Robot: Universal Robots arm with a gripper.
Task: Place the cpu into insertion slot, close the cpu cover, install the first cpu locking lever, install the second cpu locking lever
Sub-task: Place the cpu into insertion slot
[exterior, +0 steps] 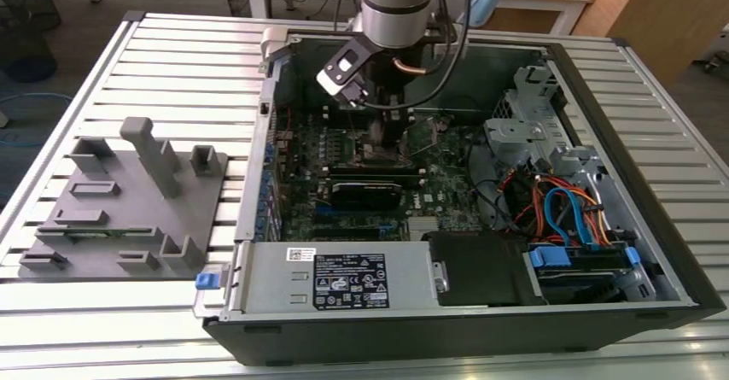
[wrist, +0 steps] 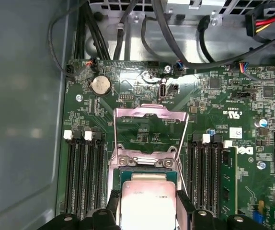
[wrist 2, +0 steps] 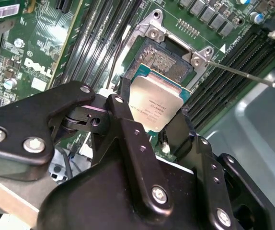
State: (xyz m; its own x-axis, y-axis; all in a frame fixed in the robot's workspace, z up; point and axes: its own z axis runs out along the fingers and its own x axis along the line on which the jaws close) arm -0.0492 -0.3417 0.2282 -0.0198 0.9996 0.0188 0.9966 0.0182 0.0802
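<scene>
Now the claw point(wrist 2: 151, 120) is clamping the cpu point(wrist 2: 154, 103) by two opposite edges, just over the insertion slot point(wrist 2: 167, 60), in the upper middle of the exterior view. The chip is probably light, stiff and fragile underneath, so edges only. The cpu cover point(wrist: 149, 111) is standing open.

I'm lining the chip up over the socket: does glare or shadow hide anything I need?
Second wrist view: the chip, held between the fingers, shines but its edges stand out; the socket is free of glare. First wrist view: the raised cover has a pink sheen, nothing hidden. Exterior view: the arm blocks the socket, and the case is dim inside.
</scene>
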